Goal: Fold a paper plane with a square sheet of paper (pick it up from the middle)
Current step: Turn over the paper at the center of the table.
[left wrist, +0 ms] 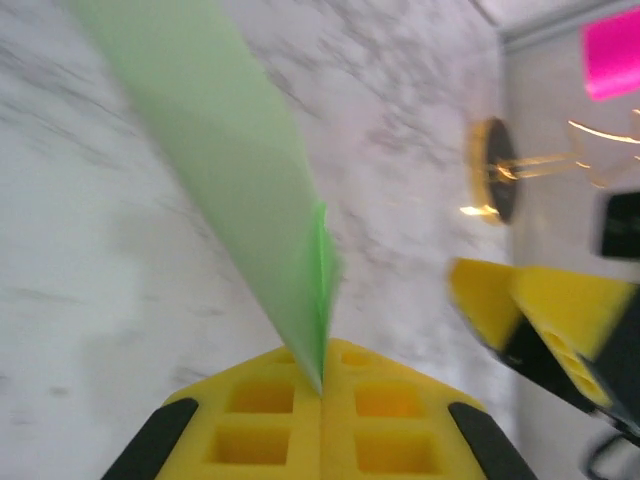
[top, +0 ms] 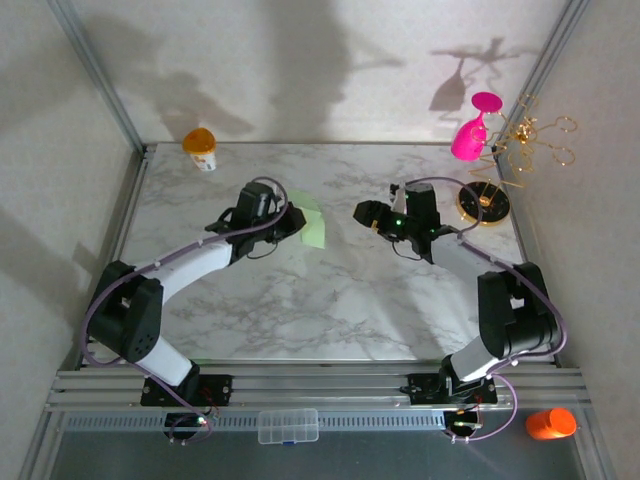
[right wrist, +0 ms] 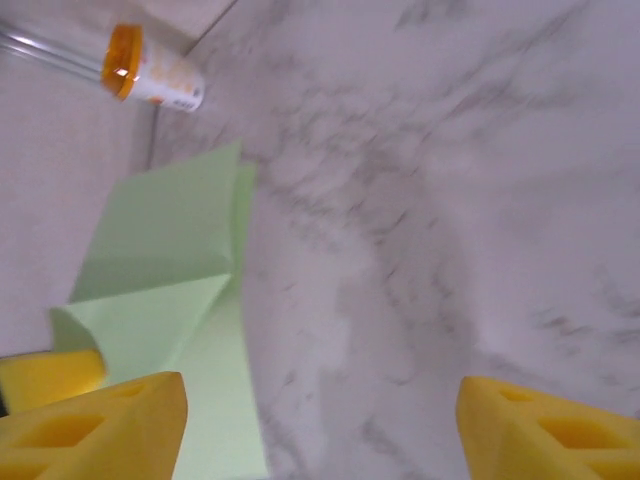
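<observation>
A white bottle with an orange cap sat at the upper left corner of the marble table. At upper right, a pink glass hung bowl-down on a gold wire stand. A clear plastic box sat at bottom centre, and an orange object at bottom right.

The table has a white top with grey marble lines. A gold stand sits on its round base near the far right corner. A small white bottle with an orange cap sits far to the left of the stand, by the back edge.
</observation>
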